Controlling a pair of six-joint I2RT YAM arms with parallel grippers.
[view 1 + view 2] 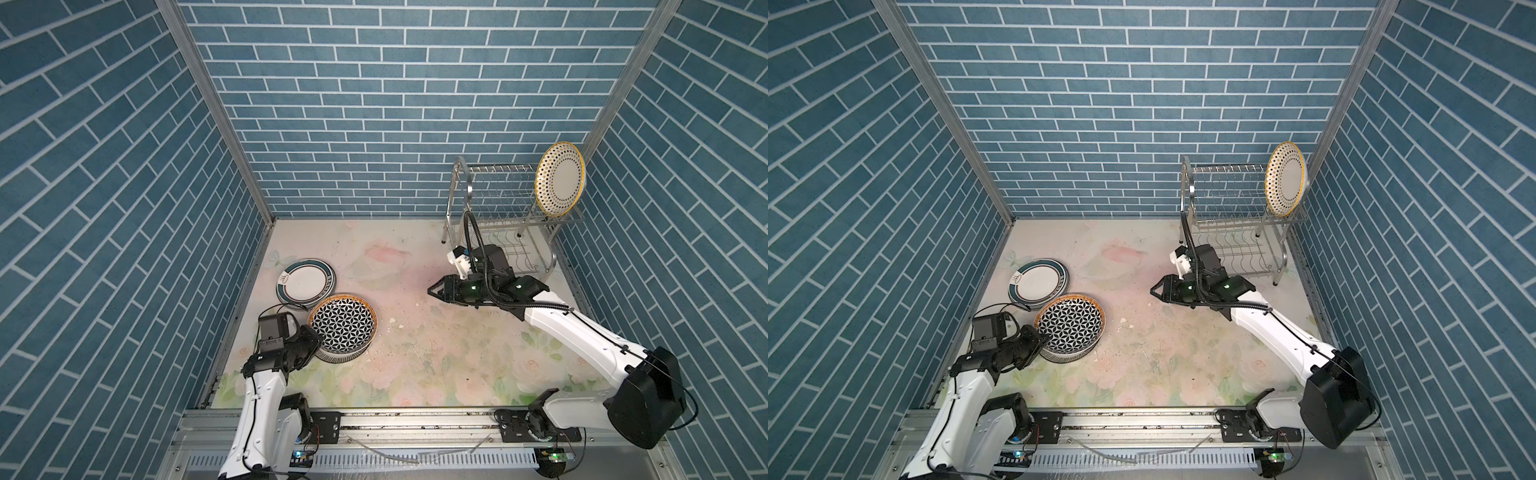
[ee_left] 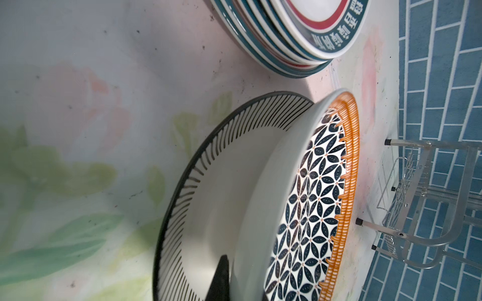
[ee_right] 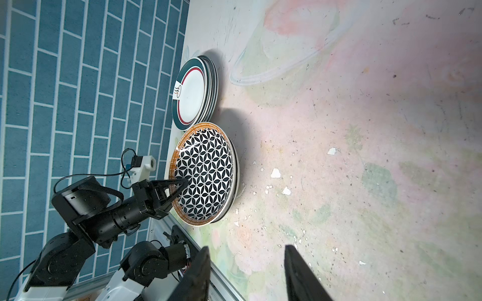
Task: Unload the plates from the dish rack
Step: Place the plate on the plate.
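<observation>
The left arm lay low by the left edge of the floral worktop, the left claw clamped on the rim of the lattice plate, which was tilted over a striped plate. The right arm was stretched toward the middle, the right claw half open and empty. Blue brick walls enclosed it. A teal stack sat just beyond. The rack, in the far right corner, held one dotted plate upright.
</observation>
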